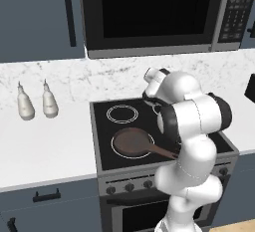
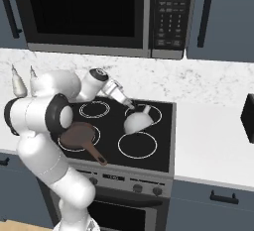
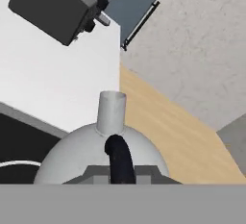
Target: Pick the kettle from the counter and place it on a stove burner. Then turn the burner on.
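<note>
White counter runs both sides of the stove. Black glass stove top sits in the middle, under the microwave. My arm rises in front of it and bends over the glass.

On the glass I see a brown pan on the front-left ring, handle pointing toward the front edge. Burner, the wide thin white circle at front right, is bare.

Kettle is off the counter and up over the right half of the glass, tilted, between the back-right ring and the burner; can't tell if it touches the glass. In hand view I look down along its dome, spout pointing away, black handle arching up to the gripper.

Gripper comes down at a slant from upper left in right base view and meets the kettle at its handle. Fingers are in sight at the bottom of hand view, closed on either side of the black handle, and it carries the kettle by the handle.

Two pale bottles stand on the counter left of the stove, near the backsplash.
</note>
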